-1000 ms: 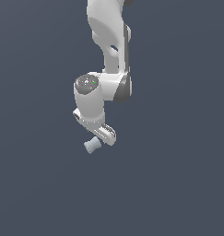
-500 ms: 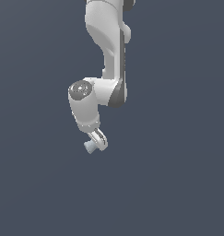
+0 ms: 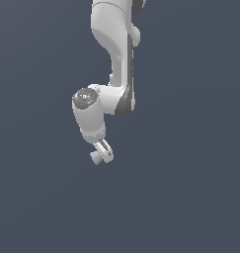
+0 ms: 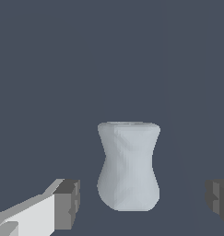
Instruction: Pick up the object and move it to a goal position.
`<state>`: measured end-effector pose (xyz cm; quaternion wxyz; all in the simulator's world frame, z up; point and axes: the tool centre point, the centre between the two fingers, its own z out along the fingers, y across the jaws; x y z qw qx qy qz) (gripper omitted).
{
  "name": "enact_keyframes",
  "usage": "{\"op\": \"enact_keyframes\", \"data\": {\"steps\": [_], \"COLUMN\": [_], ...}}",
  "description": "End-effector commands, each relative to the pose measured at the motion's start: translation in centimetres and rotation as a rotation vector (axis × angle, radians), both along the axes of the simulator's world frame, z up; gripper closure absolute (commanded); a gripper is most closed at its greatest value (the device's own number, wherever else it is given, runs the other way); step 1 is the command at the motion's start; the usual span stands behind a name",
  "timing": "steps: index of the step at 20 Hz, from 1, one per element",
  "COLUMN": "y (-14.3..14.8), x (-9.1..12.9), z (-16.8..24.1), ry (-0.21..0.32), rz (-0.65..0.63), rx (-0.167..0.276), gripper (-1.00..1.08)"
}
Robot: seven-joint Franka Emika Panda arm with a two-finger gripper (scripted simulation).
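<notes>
Spool [image 4: 128, 166], lower centre of frame, flanked untouched by parted gripper [image 4: 143, 200] fingers [image 4: 67, 203], positioned for a waist grasp.

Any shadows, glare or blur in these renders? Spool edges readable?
Exterior view: flat dark backdrop, no cast shadows, soft shading on the arm; the object is tiny at the gripper, its outline hard to resolve. Wrist view: no blur or glare; object sharp but faceted, and the finger pads are cropped by the frame.
</notes>
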<state>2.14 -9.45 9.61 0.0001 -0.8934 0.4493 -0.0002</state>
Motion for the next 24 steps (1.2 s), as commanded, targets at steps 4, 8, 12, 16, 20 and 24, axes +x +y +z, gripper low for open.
{"op": "enact_keyframes", "data": {"steps": [4, 8, 12, 16, 20, 24], "y": [0.0, 0.0, 0.0, 0.0, 0.0, 0.0], "x": [-0.1, -0.1, -0.1, 0.0, 0.0, 0.0], "z": [-1.8, -3.9, -4.9, -4.9, -4.9, -4.9], "ry": [0.001, 0.001, 0.001, 0.001, 0.001, 0.001], "rz": [-0.002, -0.005, -0.005, -0.005, -0.005, -0.005], "rx": [0.0, 0.0, 0.0, 0.0, 0.0, 0.0], "gripper": [-0.92, -0.92, -0.92, 1.08, 1.08, 1.08]}}
